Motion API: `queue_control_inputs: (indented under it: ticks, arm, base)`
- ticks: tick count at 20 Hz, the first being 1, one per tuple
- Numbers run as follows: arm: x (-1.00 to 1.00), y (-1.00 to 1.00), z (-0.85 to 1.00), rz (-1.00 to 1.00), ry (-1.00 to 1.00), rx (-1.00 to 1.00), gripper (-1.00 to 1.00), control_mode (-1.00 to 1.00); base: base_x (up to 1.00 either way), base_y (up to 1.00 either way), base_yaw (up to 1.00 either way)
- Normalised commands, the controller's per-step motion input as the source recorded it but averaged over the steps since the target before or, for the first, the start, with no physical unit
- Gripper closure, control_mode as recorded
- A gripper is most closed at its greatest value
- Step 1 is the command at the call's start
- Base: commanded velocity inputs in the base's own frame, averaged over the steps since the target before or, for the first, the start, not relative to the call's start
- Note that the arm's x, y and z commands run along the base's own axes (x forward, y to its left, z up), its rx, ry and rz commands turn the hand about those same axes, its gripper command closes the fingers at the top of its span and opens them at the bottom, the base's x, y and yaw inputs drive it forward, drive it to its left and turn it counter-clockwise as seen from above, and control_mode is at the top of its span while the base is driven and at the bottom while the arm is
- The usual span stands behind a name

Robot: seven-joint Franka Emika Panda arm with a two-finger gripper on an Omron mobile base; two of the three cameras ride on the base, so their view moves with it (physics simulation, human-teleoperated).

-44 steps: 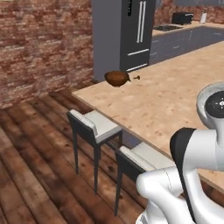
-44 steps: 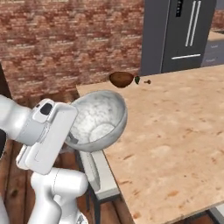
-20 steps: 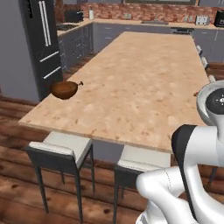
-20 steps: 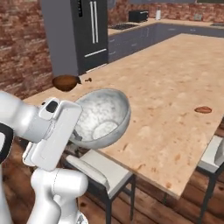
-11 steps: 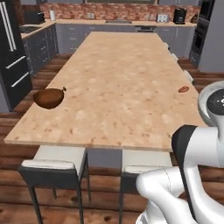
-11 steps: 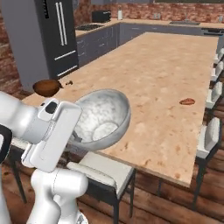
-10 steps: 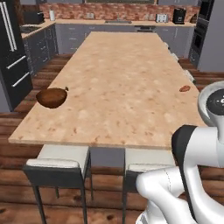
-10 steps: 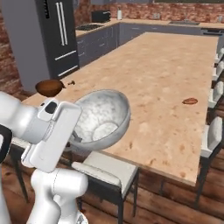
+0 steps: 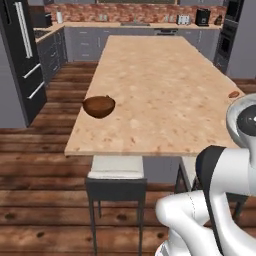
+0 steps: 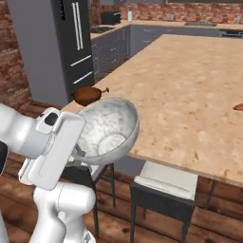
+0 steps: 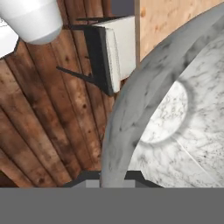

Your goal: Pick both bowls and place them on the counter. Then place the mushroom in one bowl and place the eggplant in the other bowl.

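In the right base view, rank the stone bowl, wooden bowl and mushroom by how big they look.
1. Stone bowl, though it is nearest the camera.
2. Wooden bowl.
3. Mushroom, just right of the wooden bowl.

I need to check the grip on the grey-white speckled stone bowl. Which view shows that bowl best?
The right base view: the whole grey-white speckled stone bowl shows tilted, off the counter, at the arm's end. The hand view gives a close look at its rim between the shut claw's tips.

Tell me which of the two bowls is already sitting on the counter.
The reddish-brown wooden bowl, near the counter's corner. The grey speckled stone bowl is held by the gripper, off the counter's edge.
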Motion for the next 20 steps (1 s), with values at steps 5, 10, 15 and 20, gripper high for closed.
queue_control_inputs:
  ticks: [5, 10, 15, 20]
  arm:
    - [0.0, 0.0, 0.0, 0.0, 0.0, 0.0, 1.0, 1.0]
    - [0.0, 0.0, 0.0, 0.0, 0.0, 0.0, 1.0, 1.0]
    - [0.0, 0.0, 0.0, 0.0, 0.0, 0.0, 1.0, 1.0]
    - [0.0, 0.0, 0.0, 0.0, 0.0, 0.0, 1.0, 1.0]
  base:
    - [0.0, 1.0, -0.17]
    - [0.01, 1.0, -0.19]
    - [0.27, 1.0, -0.22]
    - [0.54, 1.0, -0.27]
